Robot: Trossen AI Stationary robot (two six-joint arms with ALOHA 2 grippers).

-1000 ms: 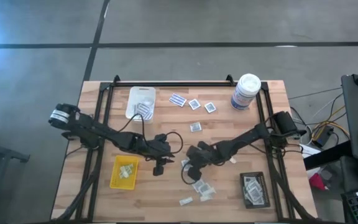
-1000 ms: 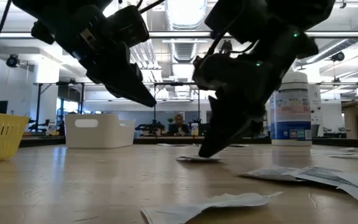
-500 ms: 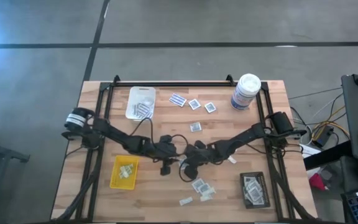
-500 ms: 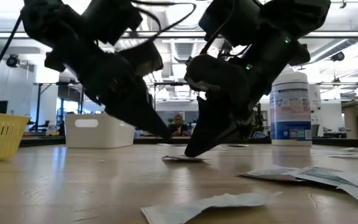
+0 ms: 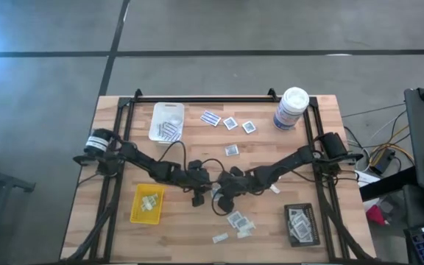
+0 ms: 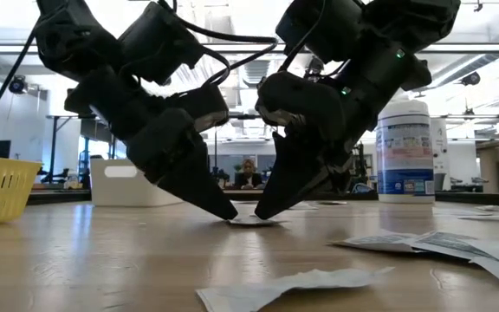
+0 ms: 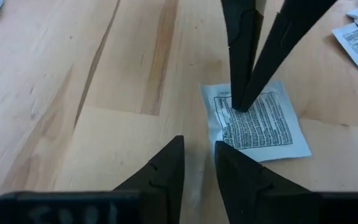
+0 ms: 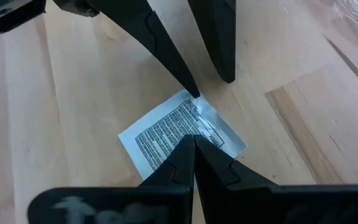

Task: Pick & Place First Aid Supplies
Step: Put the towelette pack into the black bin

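Since a moment ago the left tool (image 5: 199, 193) slid in beside the clenched right tool (image 5: 221, 196) mid-worktop, and low down its parted tips straddle the packet's (image 6: 251, 221) edge, so pinch gently there.

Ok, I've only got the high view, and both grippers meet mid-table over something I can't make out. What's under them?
Observer: One white packet with printed text, lying on the table. The low view shows both sets of tips down at it.
Operator: Is the right gripper gripping it?
Observer: No. The right gripper is shut, with its closed tips resting on the packet's printed face.
Operator: And the left one?
Observer: The left gripper is open. One finger sits at the packet's edge and the other is over bare wood beside it.
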